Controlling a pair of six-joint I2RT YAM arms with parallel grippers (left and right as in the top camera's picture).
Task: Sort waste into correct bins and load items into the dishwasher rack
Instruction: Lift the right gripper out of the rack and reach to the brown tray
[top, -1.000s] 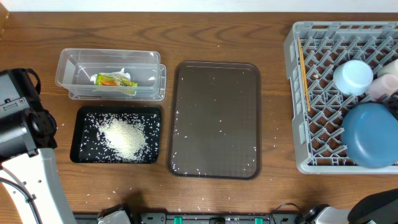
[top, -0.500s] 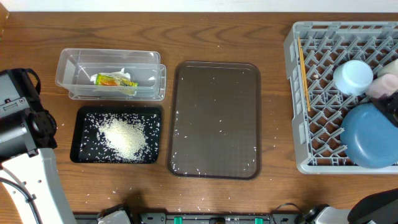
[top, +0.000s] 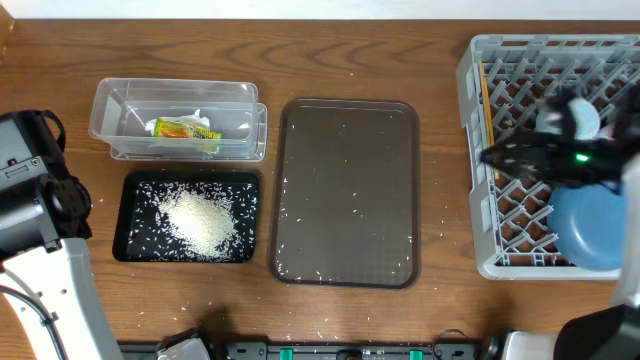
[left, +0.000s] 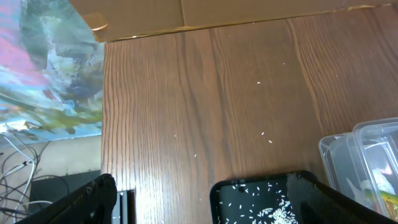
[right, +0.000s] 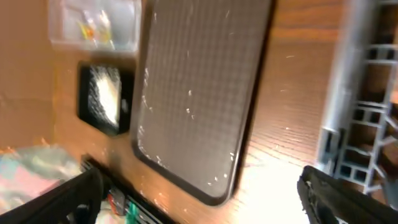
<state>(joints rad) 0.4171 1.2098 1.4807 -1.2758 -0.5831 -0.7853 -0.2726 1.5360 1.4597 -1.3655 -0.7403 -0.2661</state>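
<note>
The clear tub (top: 178, 120) holds the yellow-green wrapper (top: 184, 129) and the white tissue (top: 203, 118). In front of it, the black tray (top: 125, 216) carries the rice heap (top: 205, 220). The grey dishwasher rack (top: 478, 150) on the right holds the blue plate (top: 595, 228), chopsticks (top: 487, 105) and a pale cup (top: 585, 117). My right gripper (top: 505, 155) hovers blurred over the rack, pointing left. The right wrist view shows that gripper (right: 205, 196) open and empty. My left gripper (left: 208, 202) is open and empty to the left of the black tray.
A brown serving tray (top: 347, 192) dotted with stray rice grains lies between the bins and the rack. Loose grains are scattered on the wooden table near the front edge. The left arm's body (top: 30, 200) stands at the left table edge.
My right arm has swung from the right edge leftward over the rack, now covering part of the pale cup and the cup beside it. Its jaws have opened wide. The left arm has not moved.
</note>
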